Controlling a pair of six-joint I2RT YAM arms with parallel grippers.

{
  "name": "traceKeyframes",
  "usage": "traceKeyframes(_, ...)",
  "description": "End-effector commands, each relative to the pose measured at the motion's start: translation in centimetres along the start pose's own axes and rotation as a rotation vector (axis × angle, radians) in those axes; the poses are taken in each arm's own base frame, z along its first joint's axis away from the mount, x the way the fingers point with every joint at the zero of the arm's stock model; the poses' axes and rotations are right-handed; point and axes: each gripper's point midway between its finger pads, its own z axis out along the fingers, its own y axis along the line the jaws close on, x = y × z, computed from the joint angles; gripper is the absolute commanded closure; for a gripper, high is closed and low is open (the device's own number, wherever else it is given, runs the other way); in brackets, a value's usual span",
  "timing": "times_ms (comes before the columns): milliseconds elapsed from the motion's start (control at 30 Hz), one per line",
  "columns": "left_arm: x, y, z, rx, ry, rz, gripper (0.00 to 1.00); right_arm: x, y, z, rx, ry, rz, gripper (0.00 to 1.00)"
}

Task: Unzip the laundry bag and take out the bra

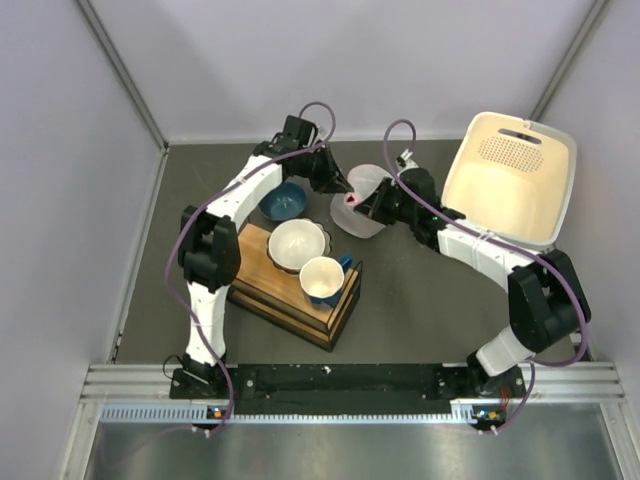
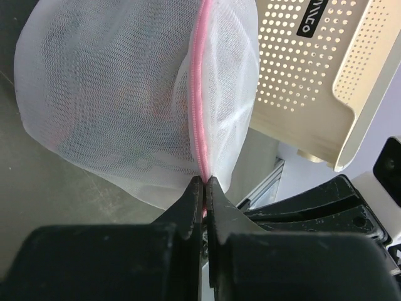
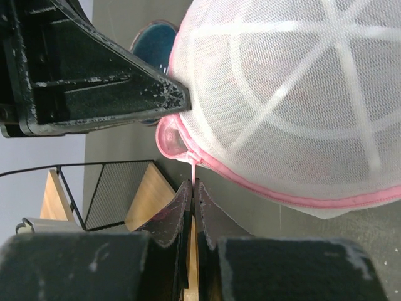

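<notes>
While your two arms meet over the far middle of the table (image 1: 420,300), the bag (image 1: 362,196) sits pinned between them, with the cream basket (image 1: 510,180) just to its right and the blue bowl (image 1: 283,200) to its left.

Your left gripper (image 2: 204,180) has its jaws pressed together on the pink trim (image 2: 198,94), which runs up the mesh dome as one unbroken line in the left wrist view. A faint reddish tint (image 2: 183,100) shows through the mesh beside that trim; what it is cannot be told.

Your right gripper (image 3: 193,183) is likewise clamped tight, pinching a thin pink pull tab (image 3: 194,168) that hangs from the rim of the bag, just below a small pink flap (image 3: 170,137) at the end of the trim. In that view, your left gripper's black finger touches the mesh from the upper left.

Whether the bag rests on the table or hangs clear of it cannot be told from these views.

Nearer to you, a wooden box (image 1: 285,300) lies at an angle and carries a white bowl (image 1: 298,245) and a white cup with a blue handle (image 1: 322,278), both well apart from the bag.
</notes>
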Motion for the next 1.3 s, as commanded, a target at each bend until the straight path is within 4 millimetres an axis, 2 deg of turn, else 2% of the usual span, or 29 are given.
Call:
traceKeyframes(0, -2.7, -1.6, -2.0, 0.027, -0.099, 0.054, 1.00, -1.0, 0.4, -1.7, -0.008, -0.022, -0.056, 1.00)
traceKeyframes(67, -3.7, -1.3, -2.6, 0.014, -0.131, 0.064, 1.00, -0.4, -0.9, -2.4, 0.018, -0.016, -0.074, 1.00)
traceKeyframes(100, -4.6, -1.2, -3.2, 0.013, -0.152, 0.061, 1.00, -0.6, -0.7, -3.2, 0.012, -0.027, -0.088, 1.00)
traceKeyframes(133, -5.0, -0.8, -3.1, 0.011, -0.149, 0.052, 1.00, 0.1, -1.9, -3.5, 0.041, -0.010, -0.111, 1.00)
traceKeyframes(233, -6.1, -0.7, -3.4, 0.013, -0.159, 0.055, 1.00, 1.7, -3.8, -4.6, 0.094, 0.035, -0.150, 1.00)
traceKeyframes(300, -6.7, -1.0, -3.6, 0.019, -0.171, 0.068, 1.00, 2.3, -4.3, -5.2, 0.105, 0.052, -0.163, 1.00)
traceKeyframes(467, -7.9, -0.8, -2.4, 0.035, -0.170, 0.054, 1.00, 2.4, -4.5, -6.6, 0.114, 0.036, -0.190, 1.00)
traceKeyframes(500, -8.3, -1.5, -2.5, 0.052, -0.176, 0.063, 1.00, 2.5, -4.4, -6.6, 0.111, 0.042, -0.183, 1.00)
traceKeyframes(533, -8.2, -1.2, -1.8, 0.056, -0.160, 0.055, 1.00, 2.5, -3.8, -6.5, 0.091, 0.045, -0.175, 1.00)
traceKeyframes(600, -8.0, -2.0, -1.3, 0.075, -0.149, 0.065, 1.00, 2.4, -3.4, -5.8, 0.077, 0.049, -0.160, 1.00)
traceKeyframes(633, -7.6, -2.1, -0.9, 0.086, -0.128, 0.068, 0.96, 2.2, -3.0, -5.5, 0.065, 0.049, -0.140, 1.00)
traceKeyframes(700, -7.1, -2.4, -0.8, 0.094, -0.112, 0.086, 0.70, 1.9, -2.7, -4.7, 0.055, 0.041, -0.102, 1.00)
traceKeyframes(733, -6.9, -2.7, -1.2, 0.094, -0.116, 0.099, 0.50, 1.5, -2.1, -4.4, 0.038, 0.033, -0.089, 1.00)
traceKeyframes(800, -6.7, -2.5, -1.9, 0.063, -0.130, 0.116, 0.32, 1.6, -2.0, -3.7, 0.031, 0.039, -0.049, 1.00)
traceKeyframes(833, -6.7, -3.4, -3.1, 0.062, -0.151, 0.135, 0.21, 1.0, -1.2, -3.4, 0.000, 0.023, -0.043, 1.00)
traceKeyframes(933, -6.7, -3.8, -5.9, -0.001, -0.226, 0.165, 0.11, 0.6, -0.6, -2.8, -0.020, 0.016, -0.016, 1.00)
traceKeyframes(1000, -6.5, -3.9, -7.9, -0.046, -0.291, 0.171, 0.10, 0.3, -0.3, -2.6, -0.028, 0.008, -0.007, 1.00)
traceKeyframes(1067, -6.2, -4.0, -8.8, -0.062, -0.324, 0.181, 0.10, 0.0, 0.0, -2.5, -0.034, -0.002, -0.006, 1.00)
traceKeyframes(1100, -5.7, -3.2, -8.8, -0.085, -0.320, 0.168, 0.10, 0.0, -0.1, -2.5, -0.034, -0.002, -0.006, 1.00)
traceKeyframes(1133, -5.4, -3.8, -9.6, -0.078, -0.339, 0.177, 0.10, -0.1, 0.0, -2.4, -0.033, -0.005, -0.005, 1.00)
traceKeyframes(1267, -2.9, -3.4, -8.7, -0.081, -0.279, 0.167, 0.10, -0.5, 0.2, -2.3, -0.031, -0.014, -0.010, 1.00)
